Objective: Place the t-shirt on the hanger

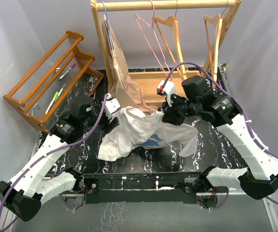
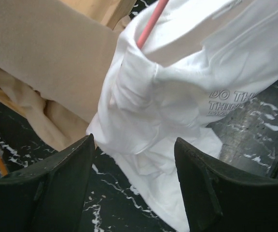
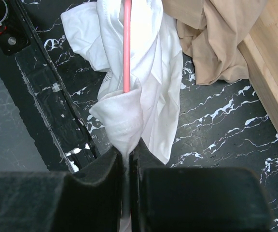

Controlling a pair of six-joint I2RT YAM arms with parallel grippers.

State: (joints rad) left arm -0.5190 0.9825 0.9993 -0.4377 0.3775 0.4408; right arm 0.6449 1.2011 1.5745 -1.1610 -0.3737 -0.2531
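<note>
The white t-shirt [image 1: 139, 131] hangs bunched over the black marbled table, a bit of blue print showing at its front. The pink wire hanger [image 1: 141, 95] is partly inside it, its hook sticking out at the collar. My right gripper [image 1: 167, 116] is shut on a fold of the shirt [image 3: 124, 121]; the pink hanger arm [image 3: 127, 48] runs into that fold just past my right gripper [image 3: 129, 150]. My left gripper [image 1: 114, 124] is open and empty at the shirt's left side. In the left wrist view the left gripper [image 2: 134, 145] frames the shirt [image 2: 177, 87], with the hanger's arm [image 2: 151, 21] above.
A wooden clothes rail [image 1: 168, 6] stands behind, holding the beige garment [image 1: 118, 67], two wooden hangers [image 1: 170, 29] and a second pink hanger [image 1: 144, 21]. Beige cloth [image 3: 211, 38] pools next to the shirt. A slatted wooden rack [image 1: 52, 77] with pens stands at the left.
</note>
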